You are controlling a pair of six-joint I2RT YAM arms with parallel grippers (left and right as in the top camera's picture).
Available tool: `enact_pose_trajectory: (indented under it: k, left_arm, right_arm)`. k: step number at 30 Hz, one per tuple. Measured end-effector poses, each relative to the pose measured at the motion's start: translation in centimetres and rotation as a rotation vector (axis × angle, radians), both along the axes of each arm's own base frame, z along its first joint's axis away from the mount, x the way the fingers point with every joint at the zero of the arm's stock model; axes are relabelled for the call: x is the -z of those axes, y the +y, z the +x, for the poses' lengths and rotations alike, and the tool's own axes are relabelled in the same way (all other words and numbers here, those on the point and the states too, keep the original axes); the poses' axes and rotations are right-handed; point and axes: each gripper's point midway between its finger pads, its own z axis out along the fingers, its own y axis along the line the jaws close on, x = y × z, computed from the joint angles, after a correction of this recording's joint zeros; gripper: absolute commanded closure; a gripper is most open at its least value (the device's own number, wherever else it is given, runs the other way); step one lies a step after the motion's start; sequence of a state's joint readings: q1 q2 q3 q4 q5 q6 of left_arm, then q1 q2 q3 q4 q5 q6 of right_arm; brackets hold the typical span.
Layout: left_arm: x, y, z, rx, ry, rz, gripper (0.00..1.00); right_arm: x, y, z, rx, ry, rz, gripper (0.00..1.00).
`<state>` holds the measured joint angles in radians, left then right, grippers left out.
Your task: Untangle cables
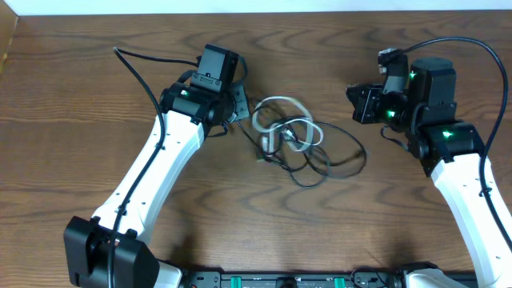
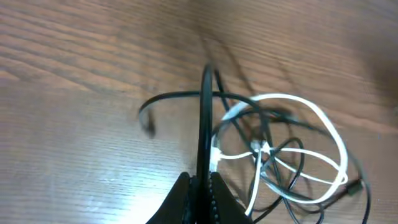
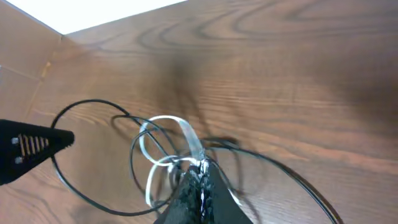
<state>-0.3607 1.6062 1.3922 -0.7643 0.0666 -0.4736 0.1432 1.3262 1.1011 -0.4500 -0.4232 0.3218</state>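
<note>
The cables [image 1: 308, 164] lie tangled mid-table: thin black loops around a white cable [image 1: 282, 102]. My left gripper [image 1: 238, 110] is at the tangle's left edge. In the left wrist view it [image 2: 200, 182] is shut on a black cable [image 2: 204, 112] that rises straight from the jaws, with the white cable [image 2: 314, 111] looping to the right. My right gripper [image 1: 354, 102] is right of the tangle and apart from it. In the right wrist view its jaws [image 3: 200, 173] are shut, with the white cable [image 3: 163, 119] and black loops [image 3: 87, 202] beyond the tips.
Thick black robot wires [image 1: 460, 42] arc off the left arm [image 1: 144, 68] and the right arm. The table's far edge [image 1: 256, 11] runs along the top. The left gripper's fingertip [image 3: 37, 144] shows in the right wrist view. A black rail [image 1: 280, 280] lies at the front.
</note>
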Motion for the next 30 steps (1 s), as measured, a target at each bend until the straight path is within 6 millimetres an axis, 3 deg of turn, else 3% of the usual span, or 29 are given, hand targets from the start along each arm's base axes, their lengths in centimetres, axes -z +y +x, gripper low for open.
enact_pose_trajectory:
  k: [9,13,20,30]
  left_arm:
    - [0.5,1.1,-0.6,-0.012,0.025,0.059,0.92]
    - [0.5,1.1,-0.6,-0.012,0.024,0.059,0.92]
    - [0.4,1.0,-0.5,-0.012,0.021,0.057,0.92]
    - [0.3,1.0,-0.3,-0.012,0.012,0.054,0.92]
  right_arm:
    - [-0.3,-1.1,0.8,0.045,-0.027,-0.021,0.99]
    - [-0.1,-0.5,0.7,0.032,-0.024,-0.024,0.99]
    - [1.9,0.9,0.9,-0.002,0.027,-0.032,0.98]
    - [1.8,1.1,1.1,-0.007,0.015,-0.032,0.95]
